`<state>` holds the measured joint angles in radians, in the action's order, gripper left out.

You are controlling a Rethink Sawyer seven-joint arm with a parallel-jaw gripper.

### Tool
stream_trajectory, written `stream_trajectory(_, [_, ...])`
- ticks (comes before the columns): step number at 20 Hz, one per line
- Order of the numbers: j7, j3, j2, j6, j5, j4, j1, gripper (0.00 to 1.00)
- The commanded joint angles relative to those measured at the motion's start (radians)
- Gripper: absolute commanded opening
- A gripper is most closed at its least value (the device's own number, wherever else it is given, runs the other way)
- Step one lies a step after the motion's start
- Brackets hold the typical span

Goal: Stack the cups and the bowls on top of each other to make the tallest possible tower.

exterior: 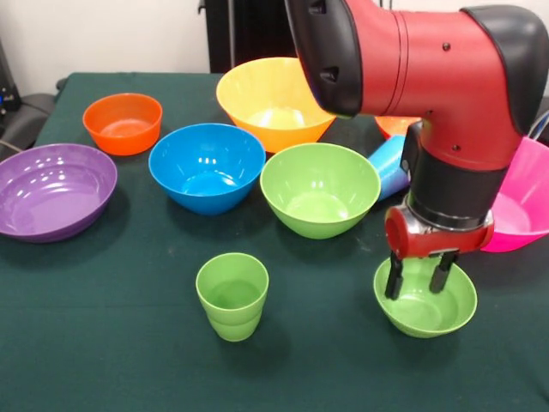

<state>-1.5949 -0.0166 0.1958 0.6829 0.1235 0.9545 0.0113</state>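
Nearest the camera, the gripper [421,280] hangs over a small green bowl [426,299] on the dark green table [103,343], its two black fingers [394,280] spread apart and empty, their tips dipping inside the bowl's rim without clearly gripping it. To the picture-left of the fingers and slightly nearer stands the lime green cup [232,296], upright with its mouth up, well apart from everything else.

Beyond the fingers, up and to the picture-left, a larger green bowl [320,189] sits open side up. Just beside it, directly behind the fingers, a light blue cup [390,166] lies tipped on its side, partly hidden by the red and black arm [429,77]. A pink bowl [520,206] sits close on the picture-right of the fingers, also partly covered by the arm.

Farther left, a blue bowl [207,167] stands next to the larger green one, with a wide purple bowl [53,190] near the table's left edge. At the far side rest a small orange bowl [123,124] and a big yellow-orange bowl [273,101]; another orange rim [395,126] peeks out behind the arm.
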Motion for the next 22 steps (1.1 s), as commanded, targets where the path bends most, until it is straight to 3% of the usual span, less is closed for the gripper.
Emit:
stream_trajectory(1, [-0.071,-0.05,0.108,0.133,-0.024,0.131,-0.014,1.0])
stream_trajectory(6, [-0.084,-0.05,0.158,0.087,-0.027,0.243,-0.009,1.0])
stream_trajectory(12, [-0.085,-0.052,0.181,0.068,-0.025,0.277,0.004,1.0])
stream_trajectory(16, [-0.051,-0.055,0.14,0.132,-0.019,0.169,0.012,1.0])
stream_trajectory(17, [-0.035,-0.058,0.083,0.167,-0.014,0.071,0.011,1.0])
stream_trajectory(18, [-0.025,-0.06,0.071,0.165,-0.009,0.055,0.015,1.0])
stream_trajectory(19, [-0.015,-0.062,0.023,0.187,-0.005,-0.025,0.013,1.0])
stream_trajectory(22, [0.005,-0.069,-0.026,0.203,0.002,-0.108,0.016,1.0])
